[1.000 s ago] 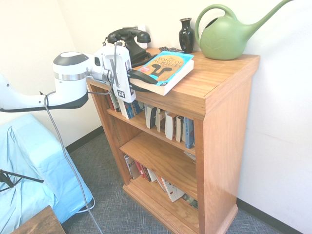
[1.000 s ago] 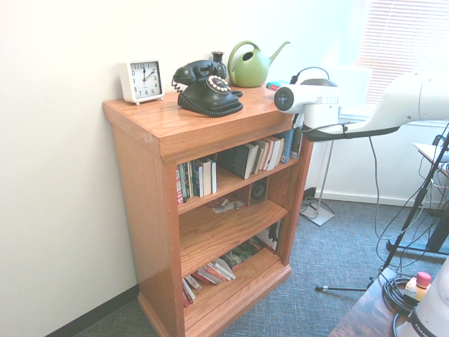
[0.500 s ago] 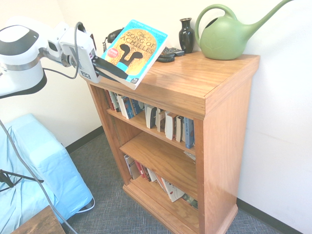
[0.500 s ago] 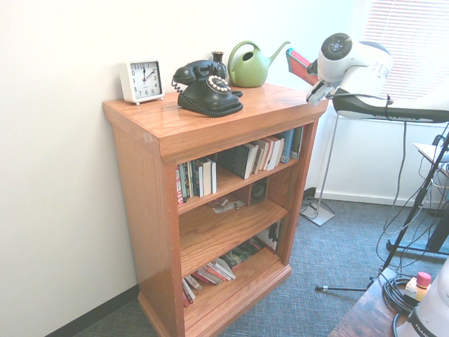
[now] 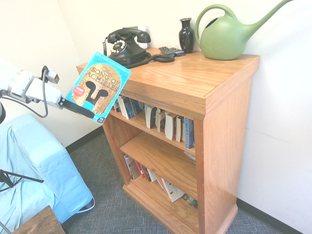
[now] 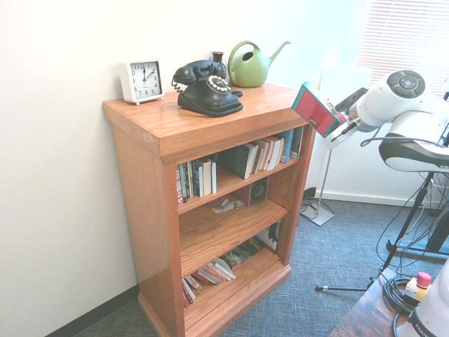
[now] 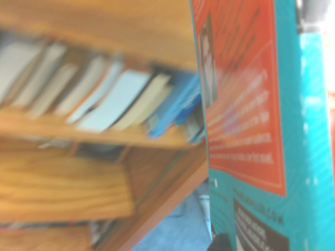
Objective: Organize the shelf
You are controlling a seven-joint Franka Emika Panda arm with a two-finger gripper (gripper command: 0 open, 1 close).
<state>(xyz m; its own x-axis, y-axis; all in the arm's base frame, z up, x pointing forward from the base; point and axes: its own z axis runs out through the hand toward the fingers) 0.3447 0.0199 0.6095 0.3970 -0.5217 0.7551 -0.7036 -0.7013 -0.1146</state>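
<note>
The shelf (image 5: 209, 92), an orange-brown wooden bookcase, stands against the white wall, and everything else is placed from it. On its top, toward the wall, sit a green watering can (image 5: 229, 34), a black rotary telephone (image 5: 126, 44), a white square clock (image 6: 142, 81) at the far end from the can, and a small dark vase (image 5: 186, 34) between telephone and can. Its upper tier holds a leaning row of books (image 5: 161, 119), the middle tier is nearly bare, and more books lie slumped on the bottom tier (image 5: 156, 178).

In front of the shelf's end, clear of its top edge, the gripper (image 5: 80, 108) is closed on the lower edge of a teal paperback, "The Song of Achilles" (image 5: 97, 87), which is held tilted in the air, touching no wood. The wrist view shows its orange-and-teal back cover close up, with the upper tier's books blurred beyond it.

Risks, as I judge them: the hold is only at one edge, so a quick swing could let the paperback pivot or slip out. Steering it toward the upper tier, its corner could catch the overhanging top or knock the leaning books over
</note>
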